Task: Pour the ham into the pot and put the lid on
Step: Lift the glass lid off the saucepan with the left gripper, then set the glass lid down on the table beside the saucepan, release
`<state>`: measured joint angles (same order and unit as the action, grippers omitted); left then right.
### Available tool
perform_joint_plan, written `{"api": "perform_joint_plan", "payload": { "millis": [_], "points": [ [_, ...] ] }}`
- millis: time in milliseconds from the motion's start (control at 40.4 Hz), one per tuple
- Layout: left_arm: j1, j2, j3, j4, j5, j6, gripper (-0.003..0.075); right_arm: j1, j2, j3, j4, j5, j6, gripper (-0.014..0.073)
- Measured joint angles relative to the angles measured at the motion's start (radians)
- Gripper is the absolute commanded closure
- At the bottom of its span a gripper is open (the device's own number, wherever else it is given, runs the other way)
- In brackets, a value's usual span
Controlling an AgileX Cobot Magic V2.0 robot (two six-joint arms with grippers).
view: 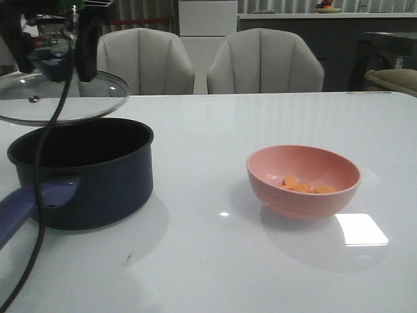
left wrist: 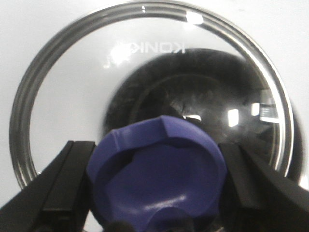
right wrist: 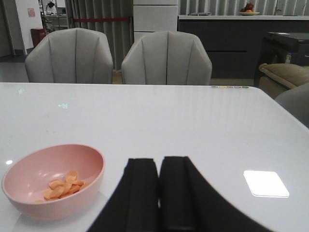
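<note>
**Lid aloft over an empty pot, ham unpoured**

White glossy bench [view: 215,261], two grey chairs [view: 264,62] behind it.

Far left: your left claw [left wrist: 157,186] is clamped on the blue knob of the lid [view: 62,98], fingers [left wrist: 63,183] pressed to either side. The lid hangs clear above the pot [view: 85,173], roughly level, offset toward the pot's left rear rather than centred. The pot sits on the bench, black inside, nothing visible in it. Its handle, the long axis, points toward you and leftward, off the near-left edge of the front view.

Right of centre: the pink bowl [view: 303,179] stands well apart from the pot, ham [view: 306,187] heaped at its bottom.

Right claw [right wrist: 159,198]: fingers together, holding nothing, well back from the bowl.

Risks, as judgement:
- Lower the lid now and you seal an empty pot; the ham goes first.
- The knob is smooth and flared; a tilt could slip it.
- A cable [view: 45,163] drapes across the pot's front and handle; it could snag.
</note>
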<state>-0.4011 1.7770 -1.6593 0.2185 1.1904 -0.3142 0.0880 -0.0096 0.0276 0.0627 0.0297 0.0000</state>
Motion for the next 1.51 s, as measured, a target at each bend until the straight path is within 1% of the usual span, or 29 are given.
{"api": "perform_joint_plan", "payload": {
  "millis": [124,248,297,372,545,669,793,916,1065,1313,1511],
  "points": [
    [0.021,-0.053,0.004,0.046,0.014,0.000,0.0409,0.000,0.000,0.000,0.000,0.000,0.000,0.0447],
    [0.082,-0.111,0.031,0.050,0.004,0.000,0.0409,0.000,0.000,0.000,0.000,0.000,0.000,0.0447],
    [0.121,-0.132,0.049,0.050,0.001,0.000,0.0409,0.000,0.000,0.000,0.000,0.000,0.000,0.0447],
    [0.205,-0.165,0.092,0.042,-0.008,0.000,0.0409,0.000,0.000,0.000,0.000,0.000,0.000,0.0447],
    [0.397,-0.216,0.216,-0.025,-0.071,0.026,0.0409,0.000,0.000,0.000,0.000,0.000,0.000,0.0447],
    [0.524,-0.225,0.324,-0.106,-0.143,0.084,0.0409,0.000,0.000,0.000,0.000,0.000,0.000,0.0447],
    [0.603,-0.225,0.453,-0.194,-0.253,0.135,0.0409,0.000,0.000,0.000,0.000,0.000,0.000,0.0447],
    [0.627,-0.211,0.552,-0.226,-0.338,0.161,0.0409,0.000,0.000,0.000,0.000,0.000,0.000,0.0447],
    [0.627,-0.168,0.607,-0.240,-0.404,0.167,0.0409,0.000,0.000,0.000,0.000,0.000,0.000,0.0447],
    [0.624,-0.101,0.615,-0.245,-0.470,0.170,0.0403,0.000,0.000,0.000,0.000,0.000,0.000,0.0447],
    [0.624,-0.070,0.615,-0.245,-0.498,0.172,0.0395,0.000,0.000,0.000,0.000,0.000,0.000,0.0447]
  ]
}}
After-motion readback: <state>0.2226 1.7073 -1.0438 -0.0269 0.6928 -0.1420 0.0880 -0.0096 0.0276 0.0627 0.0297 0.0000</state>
